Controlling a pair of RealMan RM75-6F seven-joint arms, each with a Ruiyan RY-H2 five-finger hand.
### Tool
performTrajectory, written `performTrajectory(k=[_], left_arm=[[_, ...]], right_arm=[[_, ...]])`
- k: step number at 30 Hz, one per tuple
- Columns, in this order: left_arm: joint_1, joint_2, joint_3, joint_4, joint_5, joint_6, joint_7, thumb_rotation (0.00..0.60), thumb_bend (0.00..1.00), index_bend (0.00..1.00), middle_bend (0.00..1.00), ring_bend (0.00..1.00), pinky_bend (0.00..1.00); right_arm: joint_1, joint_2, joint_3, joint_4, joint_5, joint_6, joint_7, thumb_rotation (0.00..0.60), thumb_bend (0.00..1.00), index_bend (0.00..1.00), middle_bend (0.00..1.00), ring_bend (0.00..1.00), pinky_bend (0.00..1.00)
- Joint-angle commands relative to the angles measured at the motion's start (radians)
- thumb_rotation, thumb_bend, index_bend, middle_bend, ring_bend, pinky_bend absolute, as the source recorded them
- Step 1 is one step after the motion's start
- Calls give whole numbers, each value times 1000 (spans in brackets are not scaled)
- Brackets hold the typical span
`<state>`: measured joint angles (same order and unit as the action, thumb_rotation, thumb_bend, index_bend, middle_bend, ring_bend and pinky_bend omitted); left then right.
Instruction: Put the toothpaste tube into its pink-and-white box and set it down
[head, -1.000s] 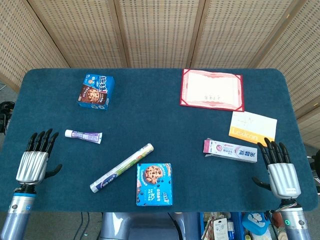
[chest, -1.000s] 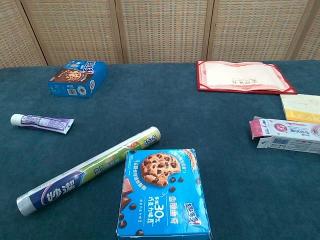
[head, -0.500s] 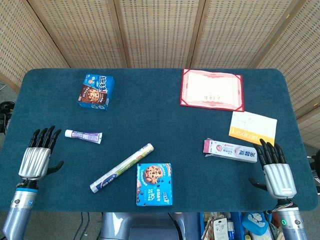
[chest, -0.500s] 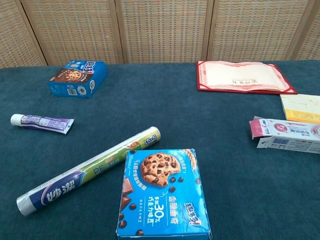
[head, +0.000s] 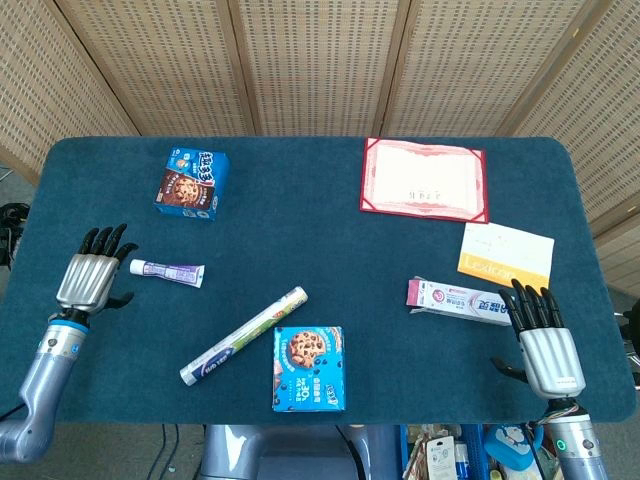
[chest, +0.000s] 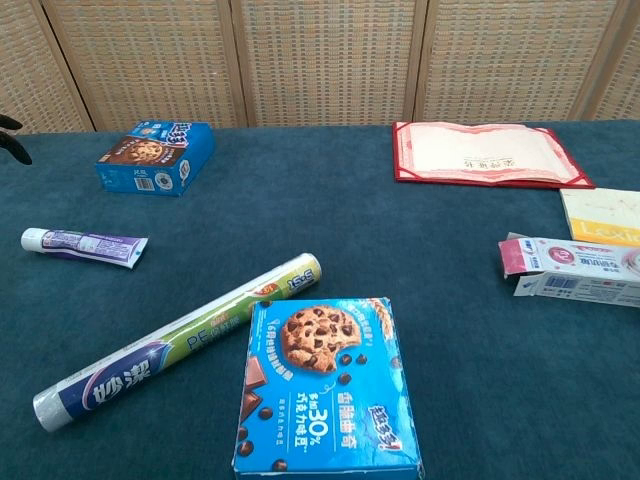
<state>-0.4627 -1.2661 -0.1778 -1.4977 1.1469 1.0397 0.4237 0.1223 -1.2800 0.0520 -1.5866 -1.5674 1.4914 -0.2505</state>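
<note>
- Head view: woven cane screens stand behind a dark blue tabletop (head: 300, 220). The small white-and-purple toothpaste tube (head: 166, 271) lies flat, cap pointing left toward the empty, spread left hand (head: 92, 278), probably for an easy grab. The right hand (head: 540, 335), also spread and empty, waits beside the pink-and-white cardboard box (head: 460, 300).
- Chest view: the tube (chest: 84, 244) lies long-ways left to right, well apart from the box (chest: 575, 269), whose open flap faces left.

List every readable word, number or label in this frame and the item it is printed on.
"Lexicon": yellow-and-white card.
"PE": plastic wrap roll; its other characters are unclear.
"30%": near cookie box, amid Chinese text too small to read reliably.
Far cookie box: blurred.
Toothpaste tube: too small.
Pink-and-white box: too small.
Red-bordered certificate: illegible.
</note>
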Motion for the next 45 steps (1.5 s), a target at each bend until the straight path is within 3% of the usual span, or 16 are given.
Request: performTrajectory(k=[1,13,20,45], left_arm=[[-35,0,-16,45,-38,-39,19,600,239,236,25,0,43],[-113,-69,-22,187,-168,-153,58,600,241,325,109,30,108],[-140,-113,-11,249,-192,-176,75,600,242,343,126,41,115],[-229,-209,25,341,-309,-239,194,600,242,369,146,54,130]], right_arm=[[1,-1,1,1,0,-1,0,600,87,10,0,0,0],[1,-8,4,7,2,3,0,600,86,10,0,0,0],[1,-8,6,8,3,5,6,600,87,10,0,0,0],[-4,-3,17,18,16,15,33,600,87,10,0,0,0]])
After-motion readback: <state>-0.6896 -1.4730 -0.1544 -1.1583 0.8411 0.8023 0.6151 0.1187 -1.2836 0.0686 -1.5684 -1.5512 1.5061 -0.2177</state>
